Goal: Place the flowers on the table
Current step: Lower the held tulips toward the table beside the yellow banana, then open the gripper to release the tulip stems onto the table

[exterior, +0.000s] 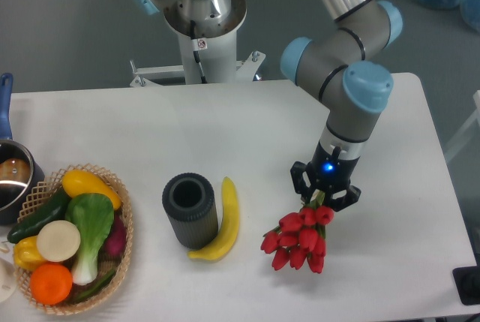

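The gripper (324, 193) is clenched on the stems of the flowers (296, 239), over the right part of the white desk (262, 134). The bunch's long axis slants, red buds pointing down-left toward the front edge, right of the banana (222, 219).

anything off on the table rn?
Nothing spilled or broken. Only oddity: the banana lies pressed against the dark cylinder, outside the basket holding the other produce. The hand grips the flowers.
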